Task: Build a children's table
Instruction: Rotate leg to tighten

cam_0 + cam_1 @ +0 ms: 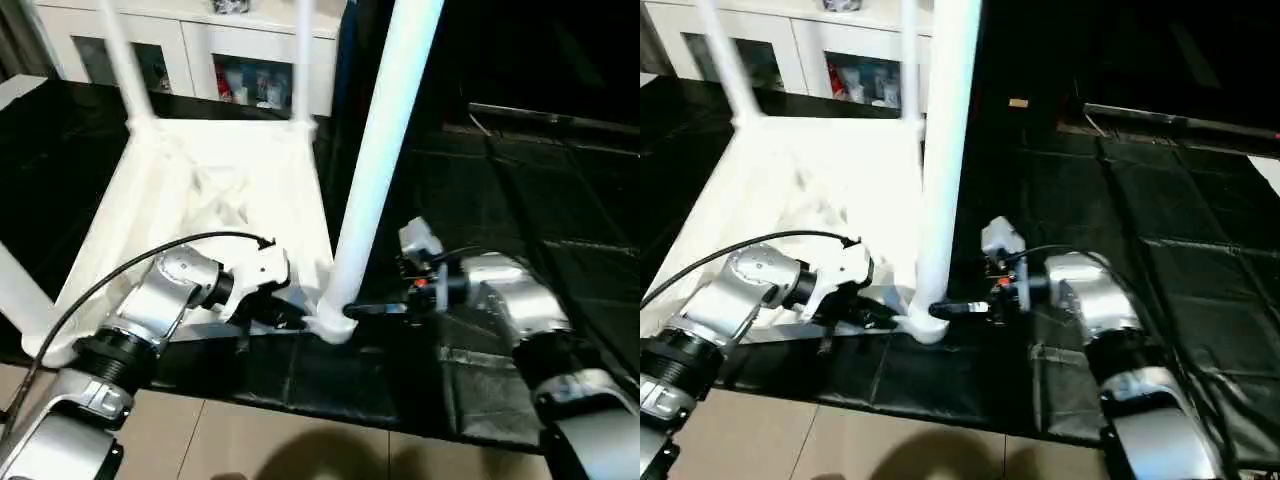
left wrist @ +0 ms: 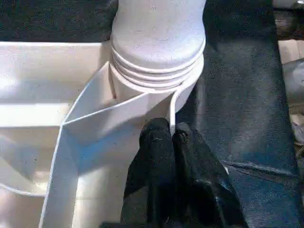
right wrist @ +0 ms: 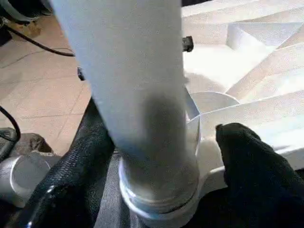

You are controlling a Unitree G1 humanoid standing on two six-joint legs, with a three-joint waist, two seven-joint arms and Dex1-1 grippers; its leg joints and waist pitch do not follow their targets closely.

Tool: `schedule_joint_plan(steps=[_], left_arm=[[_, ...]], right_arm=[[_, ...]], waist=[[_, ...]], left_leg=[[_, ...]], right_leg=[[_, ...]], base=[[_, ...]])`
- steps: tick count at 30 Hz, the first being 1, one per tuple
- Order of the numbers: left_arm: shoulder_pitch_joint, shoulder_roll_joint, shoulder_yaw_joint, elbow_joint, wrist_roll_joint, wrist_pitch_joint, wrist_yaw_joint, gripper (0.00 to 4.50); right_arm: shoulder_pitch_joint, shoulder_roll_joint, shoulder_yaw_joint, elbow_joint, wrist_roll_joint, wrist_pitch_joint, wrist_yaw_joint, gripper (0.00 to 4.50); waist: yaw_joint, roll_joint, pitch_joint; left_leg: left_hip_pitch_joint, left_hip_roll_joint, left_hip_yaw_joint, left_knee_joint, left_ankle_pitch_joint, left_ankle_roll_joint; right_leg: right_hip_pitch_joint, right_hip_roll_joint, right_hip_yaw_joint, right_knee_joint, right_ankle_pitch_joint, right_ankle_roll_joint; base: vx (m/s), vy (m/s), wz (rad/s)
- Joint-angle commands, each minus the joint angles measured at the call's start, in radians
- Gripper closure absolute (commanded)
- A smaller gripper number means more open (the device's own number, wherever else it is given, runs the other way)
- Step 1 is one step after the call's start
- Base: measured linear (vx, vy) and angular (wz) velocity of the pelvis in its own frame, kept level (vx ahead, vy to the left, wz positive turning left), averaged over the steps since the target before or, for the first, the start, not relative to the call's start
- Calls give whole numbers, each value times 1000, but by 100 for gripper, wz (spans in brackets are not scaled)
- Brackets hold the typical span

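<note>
Seating the leg (image 1: 375, 160) squarely into its corner socket (image 1: 332, 325), between four and five o'clock of the upturned top (image 1: 200, 190), wants the left gripper (image 2: 165, 137), pinched closed, bracing the rim while the right gripper (image 3: 142, 156), spread wide astride the leg, twists it home.
</note>
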Motion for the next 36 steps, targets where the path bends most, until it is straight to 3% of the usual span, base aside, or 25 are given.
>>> schedule_joint_plan(steps=[1, 11, 17, 27, 30, 33, 36], left_arm=[[12, -8, -56, -30, 2, -11, -55, 450], [9, -9, -61, -26, 5, -25, -63, 450], [10, -8, -62, -22, 9, -29, -61, 450], [0, -39, -26, -5, 1, 26, 14, 450], [-19, -89, 25, 25, -13, 102, 122, 450], [-39, -134, 63, 55, -18, 150, 212, 450], [-54, -161, 84, 72, -19, 178, 268, 450]], right_arm=[[-25, -2, -6, 14, -2, -10, 15, 125], [-43, 20, 5, 55, 5, -27, 48, 220], [-42, 23, 4, 58, 8, -22, 68, 246], [-17, 40, 1, 38, 0, -20, 21, 251], [2, 92, -7, 33, -54, -17, -203, 251], [15, 148, -16, 16, -73, 9, -344, 255], [17, 185, -18, 7, -84, 30, -422, 257]], waist=[[-5, 6, -71], [-6, 6, -71], [-6, 5, -72], [-6, 9, -71], [-12, 6, -64], [-28, 3, -63], [-40, 1, -64]], left_leg=[[-13, -16, 32, -71, -151, 41], [-13, -16, 32, -70, -143, 41], [-14, -16, 32, -69, -136, 42], [-13, -17, 32, -69, -146, 36], [-11, -22, 33, -71, -183, 19], [-14, -30, 26, -75, -213, 5], [-20, -33, 25, -73, -211, 16]], right_leg=[[76, -34, 40, -56, -235, -216], [75, -33, 40, -55, -229, -218], [77, -33, 40, -54, -223, -218], [77, -33, 40, -56, -226, -220], [72, -32, 41, -67, -315, -187], [74, -32, 32, -88, -485, -102], [75, -32, 29, -94, -512, -81]], base=[[0, 0, 0], [0, 0, 0], [0, 0, 0], [0, 0, 0], [0, 0, 0], [0, 0, 0], [0, 0, 0]])
